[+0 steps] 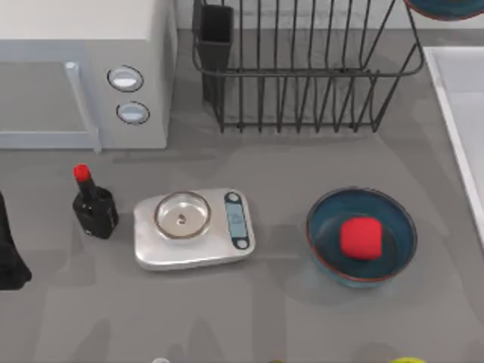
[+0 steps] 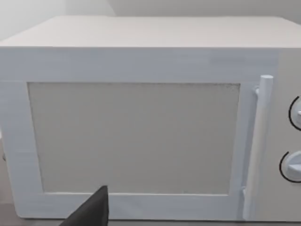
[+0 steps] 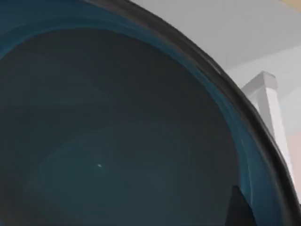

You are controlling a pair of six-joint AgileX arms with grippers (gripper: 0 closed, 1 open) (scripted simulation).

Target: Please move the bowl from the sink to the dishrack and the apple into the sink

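While apple (image 1: 360, 237) sits inside second bowl (image 1: 361, 236) on desk (image 1: 287, 302), bowl (image 1: 446, 7) hangs above dishrack (image 1: 302, 76) corner; sink (image 1: 461, 121) right; claw states untellable.

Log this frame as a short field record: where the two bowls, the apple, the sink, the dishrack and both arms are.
carried bowl: teal bowl at the top view's upper right edge, by the dishrack's right end; its inside is close up in the right wrist view
dishrack: black wire rack, upper centre
second bowl: teal bowl on the table, lower right
apple: red apple inside the second bowl
sink: pale basin at the right edge
left arm: parked at the left edge, facing the microwave
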